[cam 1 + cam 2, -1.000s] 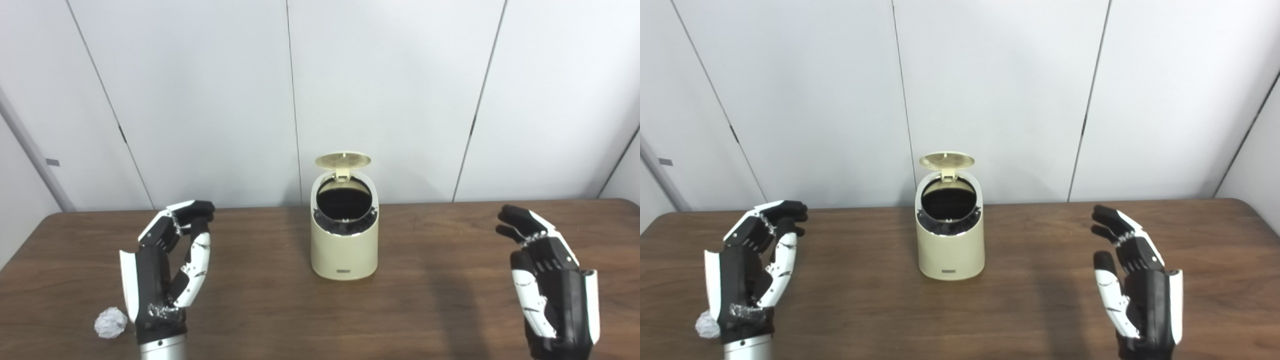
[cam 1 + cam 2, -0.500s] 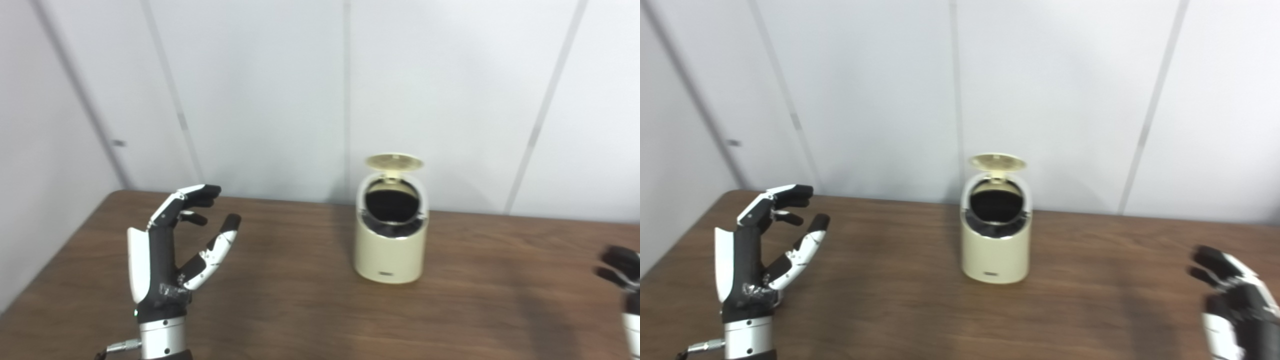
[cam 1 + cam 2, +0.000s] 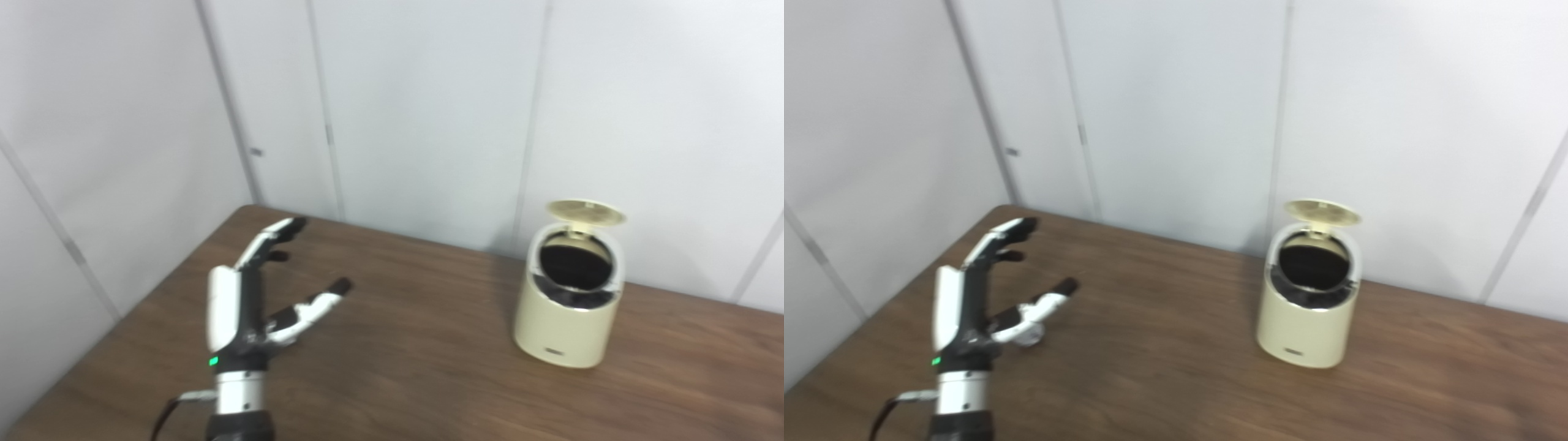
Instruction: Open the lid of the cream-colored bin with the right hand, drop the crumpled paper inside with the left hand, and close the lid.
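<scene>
A dark brown wood-grain table [image 3: 429, 367] fills the lower part of the frame, its far edge running from the middle left down toward the right. Behind it stand pale grey-white wall panels [image 3: 422, 104] split by thin vertical seams, with a corner where the panels turn at the left of the frame.

On the right half of the table, near the far edge, stands the cream-coloured rounded plastic bin [image 3: 566, 324], upright, with a small dark label low on its front. Its round cream lid [image 3: 585, 211] is hinged up at the back and stands open above the mouth, which shows a dark interior edged with black liner.

In the lower left of the frame the black-and-white left hand [image 3: 254, 300] rises from a silver wrist, with a small green light near its base. It is open and holds nothing: the fingers [image 3: 272, 236] reach up and away, and the thumb [image 3: 315, 303] spreads out to the right. It is well apart from the bin.

In the right eye view a small pale, crumpled-looking lump [image 3: 1030, 334] shows on the table just under the thumb; it may be the crumpled paper, but the blur leaves that uncertain, as it does whether the thumb touches it.

The right hand is outside both views.
</scene>
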You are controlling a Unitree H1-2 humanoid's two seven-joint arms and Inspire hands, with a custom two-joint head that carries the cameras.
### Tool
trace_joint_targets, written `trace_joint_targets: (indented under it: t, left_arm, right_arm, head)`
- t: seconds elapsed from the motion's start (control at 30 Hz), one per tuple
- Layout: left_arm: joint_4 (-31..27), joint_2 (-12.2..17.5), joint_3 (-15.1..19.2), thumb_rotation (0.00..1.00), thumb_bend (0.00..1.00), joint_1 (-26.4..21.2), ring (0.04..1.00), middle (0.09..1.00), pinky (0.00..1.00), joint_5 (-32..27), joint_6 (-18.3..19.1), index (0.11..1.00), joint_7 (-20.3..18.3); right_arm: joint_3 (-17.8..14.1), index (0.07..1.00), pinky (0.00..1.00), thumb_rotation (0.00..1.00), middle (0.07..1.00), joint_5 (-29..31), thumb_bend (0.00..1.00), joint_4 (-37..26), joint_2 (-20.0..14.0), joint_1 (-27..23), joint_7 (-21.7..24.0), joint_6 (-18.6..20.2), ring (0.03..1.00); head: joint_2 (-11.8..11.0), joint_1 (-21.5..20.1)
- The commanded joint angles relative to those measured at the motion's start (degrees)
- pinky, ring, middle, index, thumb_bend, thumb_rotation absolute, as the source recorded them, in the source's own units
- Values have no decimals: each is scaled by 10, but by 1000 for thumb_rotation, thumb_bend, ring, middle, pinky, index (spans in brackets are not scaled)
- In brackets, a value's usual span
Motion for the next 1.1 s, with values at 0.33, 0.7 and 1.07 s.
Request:
trace_joint_targets:
  t: [0.33, 0.7, 1.07]
  left_arm:
    - [54, 29, -13, 517, 1000, -16, 780, 828, 649, 89, 63, 853, 13]
    - [85, 63, -28, 531, 1000, -1, 775, 835, 626, 172, 95, 882, 26]
    - [120, 97, -52, 464, 1000, -2, 745, 813, 573, 238, 123, 825, 27]
  right_arm:
    - [-21, 706, 646, 566, 757, 26, 257, -4, -24, -10, 20, -20, 740]
    - [-20, 706, 642, 550, 761, 14, 238, -6, -28, -12, 14, -12, 748]
    - [-14, 705, 624, 611, 751, 12, 228, -5, -34, -10, 15, -4, 731]
  head:
    - [14, 17]
    - [17, 20]
    - [16, 17]
